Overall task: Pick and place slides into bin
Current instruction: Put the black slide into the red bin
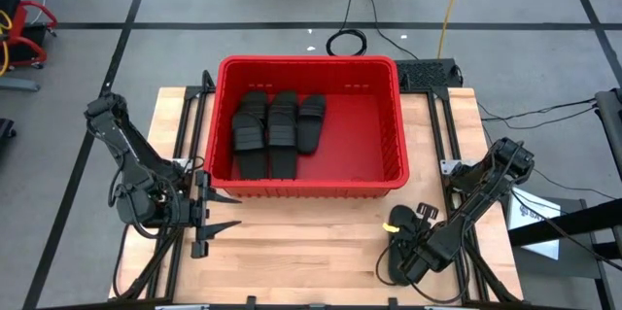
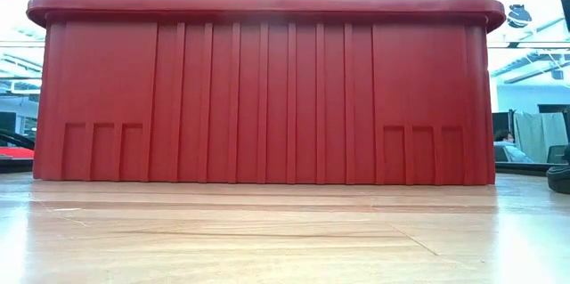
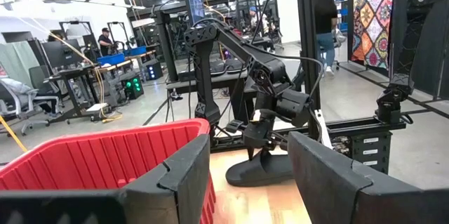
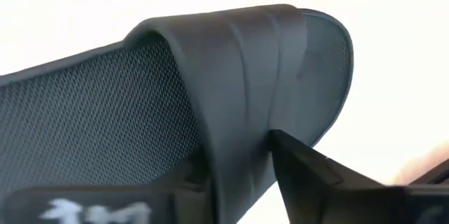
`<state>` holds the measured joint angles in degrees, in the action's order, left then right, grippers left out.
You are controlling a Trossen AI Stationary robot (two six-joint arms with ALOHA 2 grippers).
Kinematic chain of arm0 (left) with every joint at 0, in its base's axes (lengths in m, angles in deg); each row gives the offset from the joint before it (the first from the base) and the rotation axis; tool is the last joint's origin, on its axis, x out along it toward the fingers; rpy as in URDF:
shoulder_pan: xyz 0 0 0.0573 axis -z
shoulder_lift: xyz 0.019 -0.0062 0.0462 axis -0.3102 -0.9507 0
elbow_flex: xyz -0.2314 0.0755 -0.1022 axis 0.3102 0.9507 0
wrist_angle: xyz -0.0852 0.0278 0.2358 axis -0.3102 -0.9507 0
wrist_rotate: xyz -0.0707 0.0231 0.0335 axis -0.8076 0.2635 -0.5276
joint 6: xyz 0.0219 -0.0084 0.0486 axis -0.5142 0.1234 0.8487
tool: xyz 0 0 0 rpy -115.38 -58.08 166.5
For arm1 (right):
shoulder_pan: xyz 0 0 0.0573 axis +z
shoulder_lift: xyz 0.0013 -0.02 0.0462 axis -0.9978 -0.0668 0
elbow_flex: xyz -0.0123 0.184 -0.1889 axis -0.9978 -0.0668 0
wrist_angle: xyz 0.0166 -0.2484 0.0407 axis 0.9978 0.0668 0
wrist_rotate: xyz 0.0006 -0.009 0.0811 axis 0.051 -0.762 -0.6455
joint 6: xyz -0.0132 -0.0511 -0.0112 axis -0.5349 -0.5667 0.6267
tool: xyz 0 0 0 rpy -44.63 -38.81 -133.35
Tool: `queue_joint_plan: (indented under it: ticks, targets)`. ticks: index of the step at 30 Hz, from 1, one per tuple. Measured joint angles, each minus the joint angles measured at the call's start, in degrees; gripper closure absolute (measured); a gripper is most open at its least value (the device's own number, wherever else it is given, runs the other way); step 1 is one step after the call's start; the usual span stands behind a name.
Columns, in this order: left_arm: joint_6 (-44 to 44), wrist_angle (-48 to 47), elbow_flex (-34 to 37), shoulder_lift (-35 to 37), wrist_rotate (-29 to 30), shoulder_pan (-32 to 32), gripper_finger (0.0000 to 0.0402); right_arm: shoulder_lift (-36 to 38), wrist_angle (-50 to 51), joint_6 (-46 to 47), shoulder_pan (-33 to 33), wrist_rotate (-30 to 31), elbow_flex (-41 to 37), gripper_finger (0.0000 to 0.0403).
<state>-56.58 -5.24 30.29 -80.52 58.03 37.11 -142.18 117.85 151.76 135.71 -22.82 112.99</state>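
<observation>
Black slides (image 1: 278, 133) — three — already lie in the red bin's (image 1: 393, 169) left half, one more sits near-right on the table with the right gripper (image 1: 400, 255) pinching its strap — left gripper (image 1: 225, 210) waits wide.

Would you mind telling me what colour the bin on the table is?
The bin is solid red with ribbed walls; the low view shows it best.
</observation>
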Motion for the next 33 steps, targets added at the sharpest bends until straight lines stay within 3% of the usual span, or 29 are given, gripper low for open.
queue_joint_plan:
  ticks: [8,22,33]
  targets:
    - [-0.09,-0.03,0.0,0.0,0.0,0.0,0.0202,0.0,-0.3,0.01,-0.02,0.18,0.0,0.0395]
    - [-0.22,-0.02,0.0,0.0,0.0,0.0,0.0202,0.02,-5.78,-2.48,-0.75,-0.03,-0.02,0.0395]
    - [-0.22,-0.02,0.0,0.0,0.0,-0.01,0.0202,0.52,-29.93,-19.61,-6.13,0.33,-0.02,0.0397]
